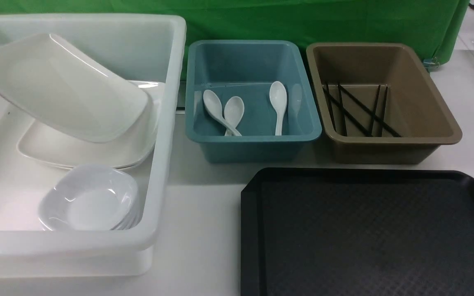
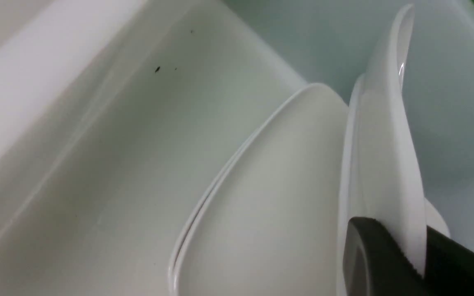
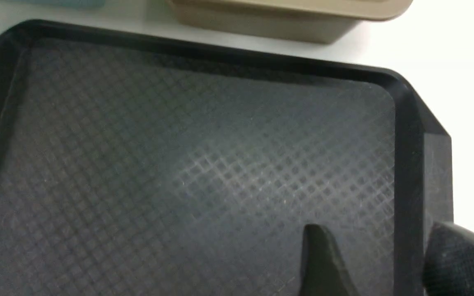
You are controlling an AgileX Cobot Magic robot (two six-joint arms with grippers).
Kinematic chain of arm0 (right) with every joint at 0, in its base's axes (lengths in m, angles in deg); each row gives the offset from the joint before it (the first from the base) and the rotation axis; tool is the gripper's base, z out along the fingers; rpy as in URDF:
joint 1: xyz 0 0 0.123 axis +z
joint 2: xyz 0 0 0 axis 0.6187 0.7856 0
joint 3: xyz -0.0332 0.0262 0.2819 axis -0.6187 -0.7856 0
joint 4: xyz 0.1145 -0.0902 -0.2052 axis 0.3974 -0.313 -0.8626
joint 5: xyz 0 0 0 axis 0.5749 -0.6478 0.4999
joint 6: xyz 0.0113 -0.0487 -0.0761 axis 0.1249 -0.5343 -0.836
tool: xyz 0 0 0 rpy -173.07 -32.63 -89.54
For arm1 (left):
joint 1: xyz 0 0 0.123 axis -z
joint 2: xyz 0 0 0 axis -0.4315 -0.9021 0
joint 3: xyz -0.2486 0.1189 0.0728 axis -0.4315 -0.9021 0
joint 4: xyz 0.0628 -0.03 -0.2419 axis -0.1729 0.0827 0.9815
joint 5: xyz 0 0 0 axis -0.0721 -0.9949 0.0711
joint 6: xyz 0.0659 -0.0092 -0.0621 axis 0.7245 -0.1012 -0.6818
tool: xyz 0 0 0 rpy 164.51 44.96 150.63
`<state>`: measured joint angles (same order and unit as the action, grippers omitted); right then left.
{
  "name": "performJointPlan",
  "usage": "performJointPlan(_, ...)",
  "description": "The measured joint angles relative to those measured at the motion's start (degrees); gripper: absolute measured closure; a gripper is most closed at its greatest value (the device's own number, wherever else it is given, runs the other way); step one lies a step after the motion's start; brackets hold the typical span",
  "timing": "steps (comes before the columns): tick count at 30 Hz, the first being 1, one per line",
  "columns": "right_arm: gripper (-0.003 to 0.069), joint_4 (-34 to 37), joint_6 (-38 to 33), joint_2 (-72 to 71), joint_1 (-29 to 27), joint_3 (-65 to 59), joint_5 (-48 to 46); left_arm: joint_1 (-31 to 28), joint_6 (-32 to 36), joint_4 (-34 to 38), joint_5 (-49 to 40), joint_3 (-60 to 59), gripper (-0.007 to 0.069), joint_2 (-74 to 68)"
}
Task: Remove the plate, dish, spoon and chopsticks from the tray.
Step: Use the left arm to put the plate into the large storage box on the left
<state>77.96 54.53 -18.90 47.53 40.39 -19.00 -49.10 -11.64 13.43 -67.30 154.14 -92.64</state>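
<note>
I am seeing a glossy white plate (image 1: 62, 88) over a white tub (image 1: 167, 123); white spoons (image 1: 278, 105) lying in a blue-grey bin (image 1: 253, 144); black chopsticks (image 1: 358, 111) in a brown bin (image 1: 426, 127); a black tray (image 1: 368, 234) showing a fine diamond-grid texture; a green cloth (image 1: 303, 20) hanging behind

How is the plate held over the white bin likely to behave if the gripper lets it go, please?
The plate looks rigid and glossy, so it would probably slide rather than flex. It hangs tilted above the stacked plates in the white bin, so it would likely drop and clatter onto them. The left gripper pinches only its rim, so the hold may be slippery.
</note>
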Motion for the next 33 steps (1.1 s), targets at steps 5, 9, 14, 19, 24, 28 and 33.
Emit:
performJointPlan(5,0.0283,0.00,0.00,0.00,0.00,0.00,0.16,0.20,1.05,0.87,1.43,-2.16,0.0602,-0.36)
performJointPlan(9,0.0283,0.00,0.00,0.00,0.00,0.00,0.33,0.20,2.94,0.82,1.07,-2.24,0.0605,-3.10)
performJointPlan(14,0.0283,0.00,0.00,0.00,0.00,0.00,0.33,0.09,4.23,1.25,0.31,-2.24,0.0596,-6.57)
performJointPlan(19,0.0283,0.00,0.00,0.00,0.00,0.00,0.33,0.48,4.68,0.93,0.64,-2.24,0.0562,-8.22)
performJointPlan(24,0.0283,0.00,0.00,0.00,0.00,0.00,0.33,2.06,6.25,-2.44,0.18,-2.24,0.0466,-9.07)
performJointPlan(28,0.0283,0.00,0.06,0.00,0.00,0.00,-0.37,3.59,4.43,-8.11,-1.18,-2.24,0.0295,-9.20)
performJointPlan(33,0.0283,0.06,0.10,0.00,0.00,0.00,-1.90,3.53,3.98,-12.09,-1.41,-2.24,0.0175,-8.50)
